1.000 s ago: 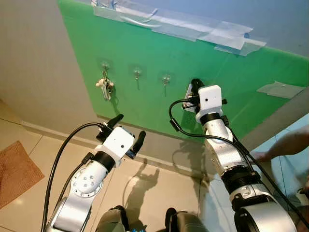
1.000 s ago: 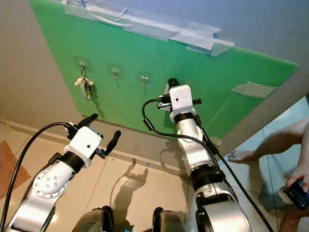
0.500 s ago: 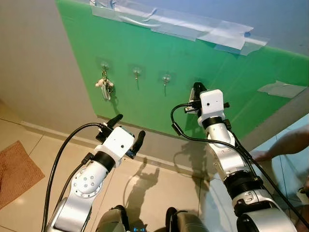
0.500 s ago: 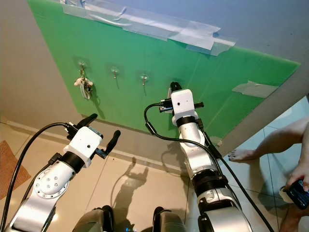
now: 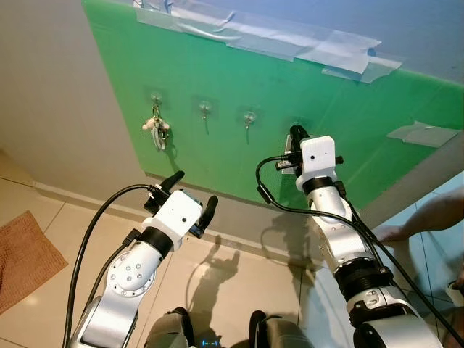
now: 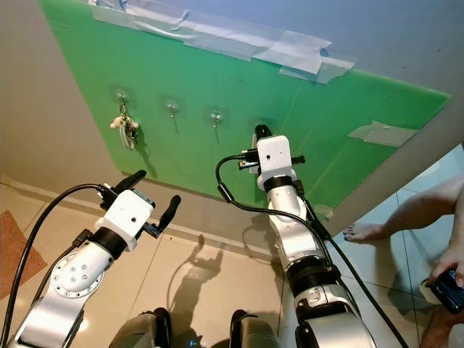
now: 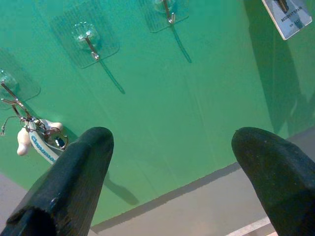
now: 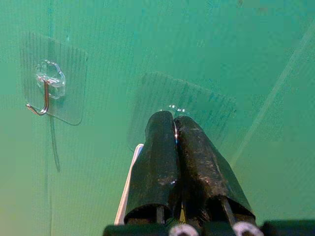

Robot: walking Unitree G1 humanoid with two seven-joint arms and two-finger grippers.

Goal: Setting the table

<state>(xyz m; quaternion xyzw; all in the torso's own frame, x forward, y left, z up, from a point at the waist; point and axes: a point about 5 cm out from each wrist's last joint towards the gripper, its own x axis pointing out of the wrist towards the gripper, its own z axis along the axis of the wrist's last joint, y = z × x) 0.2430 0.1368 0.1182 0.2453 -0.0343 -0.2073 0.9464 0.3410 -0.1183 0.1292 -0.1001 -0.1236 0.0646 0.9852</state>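
Four clear adhesive hooks (image 5: 206,109) are seen on the green board (image 5: 348,109); a light, thin white tag (image 8: 127,189) is pinched at the fourth by the closed right hand (image 8: 174,132), while the left hand (image 5: 190,196) is held apart.

left tool (image 5: 190,197) spread, right tool (image 8: 173,129) pinched closed

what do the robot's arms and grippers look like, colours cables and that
Both arms are silver metal with rounded jointed segments and black collar rings. Each wrist carries a white boxy camera housing. The left gripper and right gripper each have two long black fingers with a matte, slightly ridged surface. A thick black cable loops along the left arm, and another black cable curls beside the right wrist.
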